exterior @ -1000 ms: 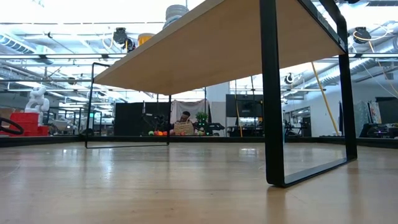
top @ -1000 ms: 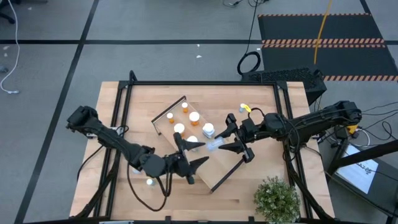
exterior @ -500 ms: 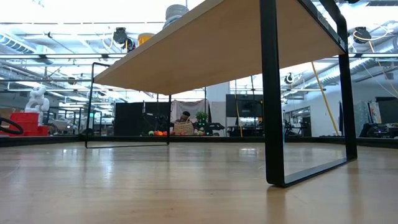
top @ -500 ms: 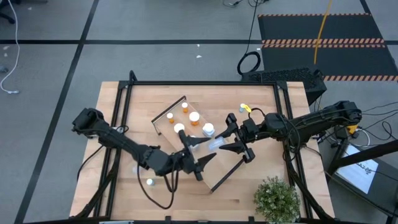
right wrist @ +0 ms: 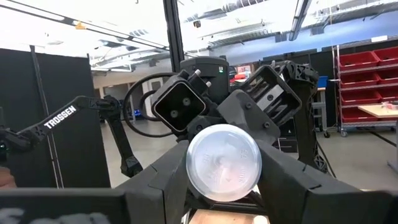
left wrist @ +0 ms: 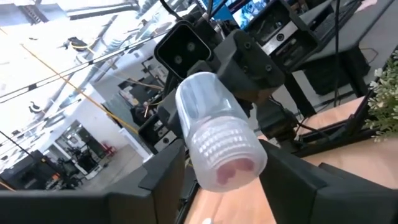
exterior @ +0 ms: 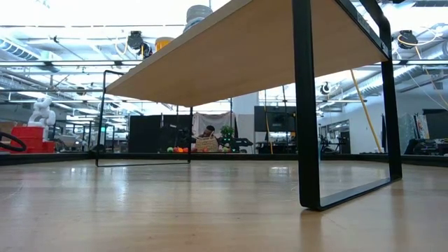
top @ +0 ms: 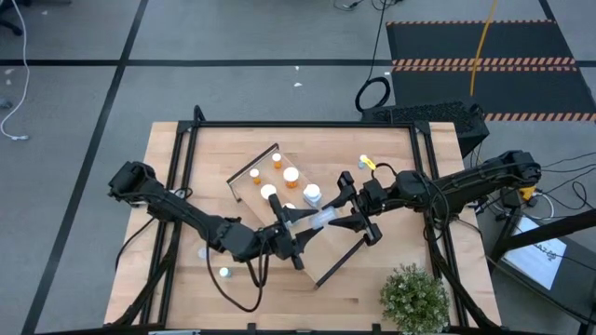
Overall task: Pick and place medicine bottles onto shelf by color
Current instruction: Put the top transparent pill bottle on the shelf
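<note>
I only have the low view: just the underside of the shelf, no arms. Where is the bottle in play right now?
Observer: The high view shows a clear bottle in the air above the shelf, held by the right gripper.
Operator: And the left arm?
Observer: The left gripper is at the bottle's other end. In the left wrist view, the ribbed cap faces that camera.
Operator: Anything off the shelf?
Observer: Yes, a white-capped bottle sits on the table beside the left arm.
</note>
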Action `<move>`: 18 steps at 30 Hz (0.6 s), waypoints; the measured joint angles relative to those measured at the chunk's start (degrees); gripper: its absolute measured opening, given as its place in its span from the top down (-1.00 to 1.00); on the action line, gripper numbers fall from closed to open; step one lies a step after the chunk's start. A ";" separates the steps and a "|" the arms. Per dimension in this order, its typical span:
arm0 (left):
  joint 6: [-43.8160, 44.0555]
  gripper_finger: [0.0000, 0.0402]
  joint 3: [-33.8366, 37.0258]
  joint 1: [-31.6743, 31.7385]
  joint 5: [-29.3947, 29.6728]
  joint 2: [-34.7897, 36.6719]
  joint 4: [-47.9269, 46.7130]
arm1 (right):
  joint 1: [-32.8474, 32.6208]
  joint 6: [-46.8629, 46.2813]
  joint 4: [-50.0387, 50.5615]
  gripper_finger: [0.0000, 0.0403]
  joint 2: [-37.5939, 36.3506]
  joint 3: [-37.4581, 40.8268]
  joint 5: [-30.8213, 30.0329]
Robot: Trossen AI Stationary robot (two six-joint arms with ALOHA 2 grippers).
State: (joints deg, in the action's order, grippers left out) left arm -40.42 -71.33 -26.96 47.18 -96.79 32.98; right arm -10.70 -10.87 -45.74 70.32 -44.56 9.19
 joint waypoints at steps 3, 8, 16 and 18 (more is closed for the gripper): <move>-0.42 0.12 0.00 0.07 0.09 0.00 -0.17 | 0.00 -0.07 -0.04 0.22 -0.02 0.00 -0.05; -0.15 0.24 0.00 0.05 0.62 0.01 -0.24 | 0.00 0.01 0.02 0.22 -0.04 0.00 -0.15; 0.25 0.22 0.00 -0.05 2.02 0.02 -0.59 | 0.02 0.02 0.70 0.22 -0.04 0.00 -0.27; 0.40 0.24 0.00 -0.23 2.18 0.02 -0.66 | 0.01 0.02 0.99 0.22 -0.04 0.00 -0.23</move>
State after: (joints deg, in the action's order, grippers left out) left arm -40.02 -71.33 -27.19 49.36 -96.77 32.32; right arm -10.69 -10.85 -44.75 70.28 -44.56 8.96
